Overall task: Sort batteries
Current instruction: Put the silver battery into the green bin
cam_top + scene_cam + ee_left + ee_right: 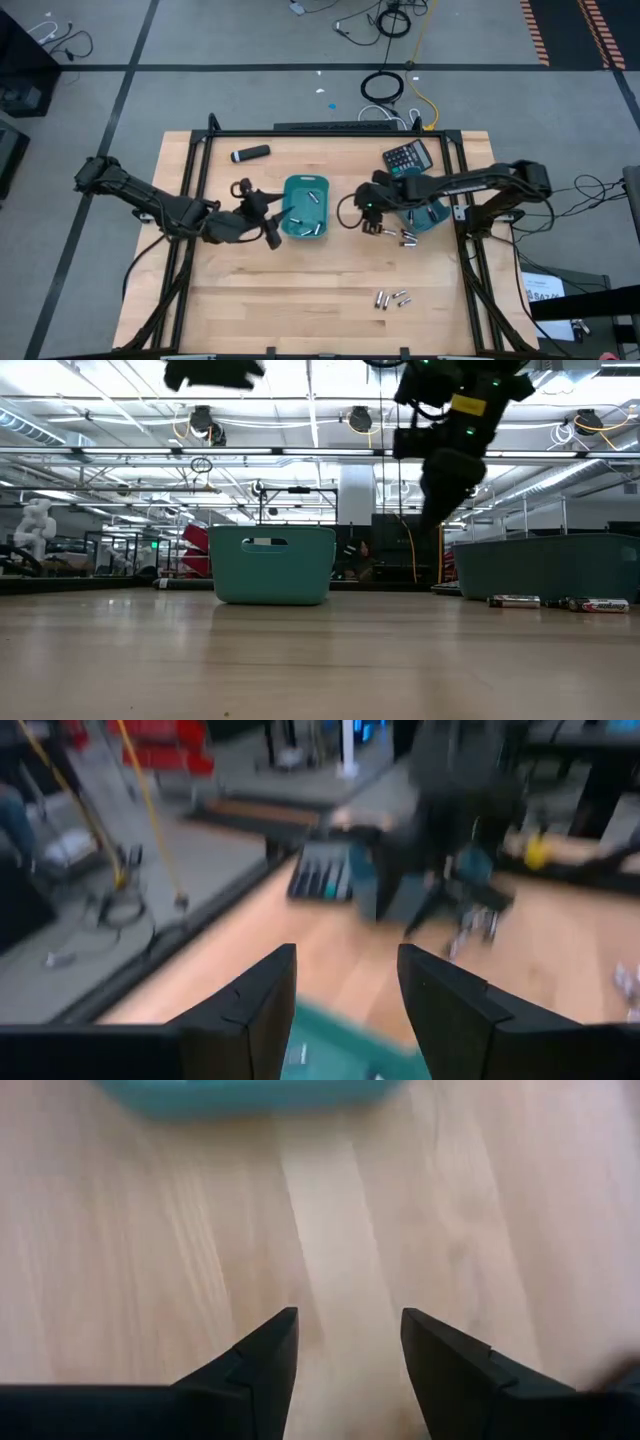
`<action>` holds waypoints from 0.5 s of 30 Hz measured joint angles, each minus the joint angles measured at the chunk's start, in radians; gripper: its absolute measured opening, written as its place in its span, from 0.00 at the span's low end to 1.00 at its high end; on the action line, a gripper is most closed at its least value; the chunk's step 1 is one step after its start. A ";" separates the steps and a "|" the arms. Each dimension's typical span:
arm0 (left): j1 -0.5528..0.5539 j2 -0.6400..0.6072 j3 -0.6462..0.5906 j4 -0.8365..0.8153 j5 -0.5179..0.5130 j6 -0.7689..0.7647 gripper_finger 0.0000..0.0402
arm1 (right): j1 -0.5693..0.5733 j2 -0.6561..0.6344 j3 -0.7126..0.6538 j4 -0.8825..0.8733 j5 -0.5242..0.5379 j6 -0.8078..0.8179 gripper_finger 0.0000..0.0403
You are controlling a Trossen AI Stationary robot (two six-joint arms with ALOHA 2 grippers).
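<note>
Now the left gripper (pixel 268 228), fingers spread and empty, hangs beside the left bin (pixel 305 207) holding several batteries (pixel 312 196). Rightward, the right gripper (pixel 368 222), spread and empty, hovers near loose batteries (pixel 408 238) beside the right bin (pixel 428 216); next likely a pick. That bin's contents are partly hidden.

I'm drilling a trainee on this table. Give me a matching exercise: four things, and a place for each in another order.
Things:
1. calculator
2. black cylinder
3. left gripper
4. loose batteries

Places:
A. by the middle bin's left wall
B. far edge, beside the right bin
C. bare wood near the front edge
D. far left of the table

Pairs: 1-B, 2-D, 3-A, 4-C
</note>
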 joint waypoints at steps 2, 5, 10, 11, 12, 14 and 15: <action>0.013 0.000 0.000 0.112 -0.001 0.089 0.46 | 0.002 -0.008 -0.005 -0.046 -0.020 0.017 0.42; 0.037 0.004 0.001 0.238 0.004 0.190 0.46 | 0.007 -0.005 -0.003 -0.112 -0.065 0.020 0.42; 0.065 0.005 0.001 0.297 0.015 0.247 0.46 | 0.029 0.022 -0.004 -0.220 -0.106 0.045 0.42; 0.067 0.005 0.001 0.294 0.019 0.250 0.46 | 0.035 0.026 -0.004 -0.226 -0.106 0.053 0.42; 0.068 0.006 0.001 0.290 0.020 0.254 0.46 | 0.042 0.029 -0.004 -0.227 -0.109 0.062 0.42; 0.072 0.011 0.001 0.293 0.021 0.273 0.46 | 0.055 0.033 -0.004 -0.227 -0.127 0.078 0.42; 0.074 0.014 0.001 0.293 0.021 0.278 0.46 | 0.063 0.033 -0.004 -0.227 -0.128 0.089 0.42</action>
